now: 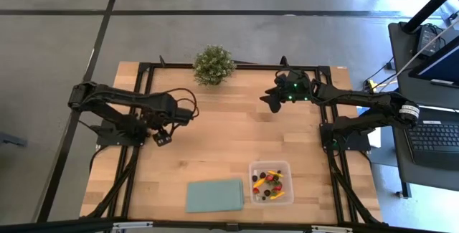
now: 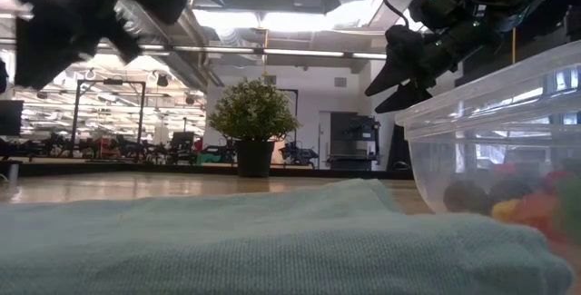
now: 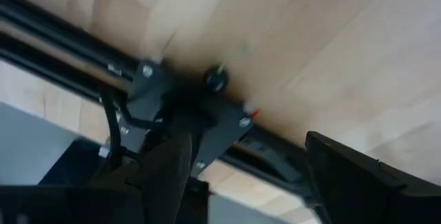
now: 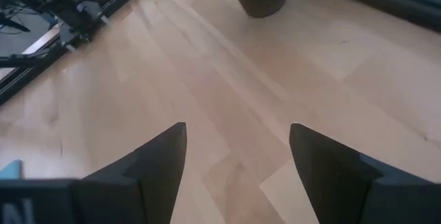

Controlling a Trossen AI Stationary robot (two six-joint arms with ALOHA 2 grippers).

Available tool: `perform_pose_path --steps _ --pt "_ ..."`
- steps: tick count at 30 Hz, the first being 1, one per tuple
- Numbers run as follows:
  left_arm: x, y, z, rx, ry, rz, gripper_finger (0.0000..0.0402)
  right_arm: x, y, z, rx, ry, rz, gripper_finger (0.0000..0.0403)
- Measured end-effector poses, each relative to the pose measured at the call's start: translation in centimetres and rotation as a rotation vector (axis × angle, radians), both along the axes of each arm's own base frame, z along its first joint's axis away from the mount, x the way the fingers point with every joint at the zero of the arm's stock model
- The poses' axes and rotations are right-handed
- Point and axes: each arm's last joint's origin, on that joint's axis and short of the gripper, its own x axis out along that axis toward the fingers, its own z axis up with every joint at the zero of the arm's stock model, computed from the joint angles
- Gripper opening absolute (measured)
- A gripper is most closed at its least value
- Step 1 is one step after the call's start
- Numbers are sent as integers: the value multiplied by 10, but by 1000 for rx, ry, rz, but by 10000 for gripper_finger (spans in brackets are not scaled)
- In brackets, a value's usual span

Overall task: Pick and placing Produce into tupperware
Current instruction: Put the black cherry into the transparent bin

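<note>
The clear tupperware (image 1: 271,183) stands near the table's front edge, right of centre, and fills the right of the low view (image 2: 490,150). The produce (image 1: 269,183) lies inside it: small red, dark and yellow pieces, seen through its wall in the low view (image 2: 526,206). My left gripper (image 1: 162,137) hangs open over the table's left side, pointing steeply down, with nothing between its fingers (image 3: 244,148). My right gripper (image 1: 271,101) hovers open above the far middle of the table, right of the plant, slanting down, its fingers (image 4: 238,131) over bare wood.
A bushy potted plant (image 1: 213,64) stands at the far edge, centre. A pale-green cloth (image 1: 215,195) lies flat just left of the tupperware. A black metal frame (image 1: 143,82) runs along the table's sides, and its bracket (image 3: 193,107) lies below my left gripper. Bare wood lies mid-table.
</note>
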Motion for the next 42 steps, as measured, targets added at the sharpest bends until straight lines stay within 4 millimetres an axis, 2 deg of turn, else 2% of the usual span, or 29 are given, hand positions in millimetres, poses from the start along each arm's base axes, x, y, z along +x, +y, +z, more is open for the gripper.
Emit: perform_pose_path --steps 5,12,25,42 --pt "-14 1 -29 -60 84 2 267 1 -1 2 -16 -20 -8 259" --pt "-23 1 -52 -105 94 -21 256 2 -1 4 -25 -43 -10 259" --pt "-10 5 -66 -129 153 -188 237 2 -2 4 -6 -49 -22 259" --pt "5 17 -112 -205 363 -291 237 2 -1 4 -4 -50 -23 259"
